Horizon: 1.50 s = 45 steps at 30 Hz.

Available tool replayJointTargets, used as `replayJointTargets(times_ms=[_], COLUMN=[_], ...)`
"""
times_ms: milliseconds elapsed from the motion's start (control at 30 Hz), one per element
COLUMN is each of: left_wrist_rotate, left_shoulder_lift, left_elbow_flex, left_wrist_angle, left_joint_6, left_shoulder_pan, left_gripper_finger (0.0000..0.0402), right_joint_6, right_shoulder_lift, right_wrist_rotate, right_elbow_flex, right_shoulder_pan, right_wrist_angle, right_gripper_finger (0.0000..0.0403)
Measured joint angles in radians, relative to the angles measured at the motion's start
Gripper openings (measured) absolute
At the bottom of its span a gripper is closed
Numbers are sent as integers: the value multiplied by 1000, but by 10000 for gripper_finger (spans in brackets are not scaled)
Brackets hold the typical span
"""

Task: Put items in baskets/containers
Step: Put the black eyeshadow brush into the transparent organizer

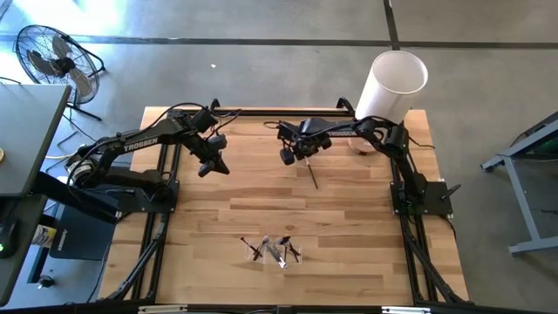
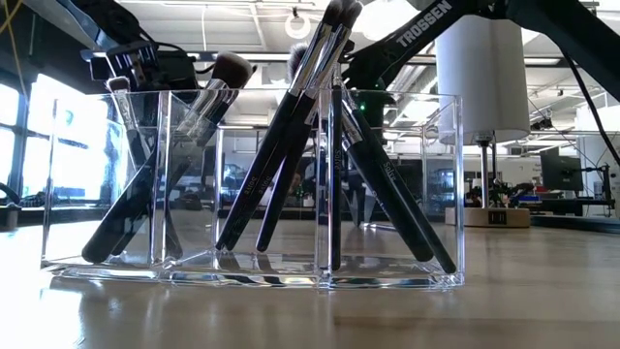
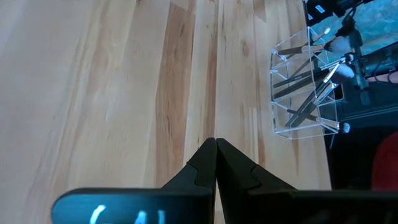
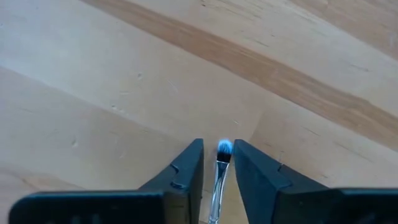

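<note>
The table [image 1: 261, 218] is made of light wood boards. A clear holder [image 1: 272, 251] stands on it near the front edge, with brushes [image 2: 291, 126] leaning inside. One thin dark brush [image 1: 311, 174] lies flat on the wood near the middle back. A tall white tube [image 1: 390, 85] stands on a round wooden base at the back right corner.

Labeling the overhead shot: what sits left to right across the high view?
Fan → left gripper → clear holder with brushes → right gripper over a loose brush → white cylinder.
</note>
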Motion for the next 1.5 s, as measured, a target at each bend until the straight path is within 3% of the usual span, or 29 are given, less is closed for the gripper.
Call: replayJointTargets(times_ms=[200,400,767,1100,1333,1500], left_wrist_rotate=[-10,-10,-10,-10,-15,-112], left_shoulder_lift=[0,0,0,0,0,0], left_elbow_flex=[0,0,0,0,0,0], left_wrist_angle=[0,0,1,1,-2,2], left_joint_6=[2,2,-1,-44,-133,-218], left_shoulder_pan=[0,0,0,-1,-14,-101], left_gripper_finger=[0,0,0,0,0,0], right_joint_6=[0,-13,-86,-59,147,340], right_shoulder_lift=[0,-1,-11,-114,-335,-610], right_wrist_rotate=[-23,-47,-34,113,123,273], right_elbow_flex=[0,-2,-2,-16,-285,-505], right_shoulder_pan=[0,-1,49,219,375,555], right_wrist_angle=[-4,-15,-15,-133,-20,199], right_gripper_finger=[62,8,1,0,0,0])
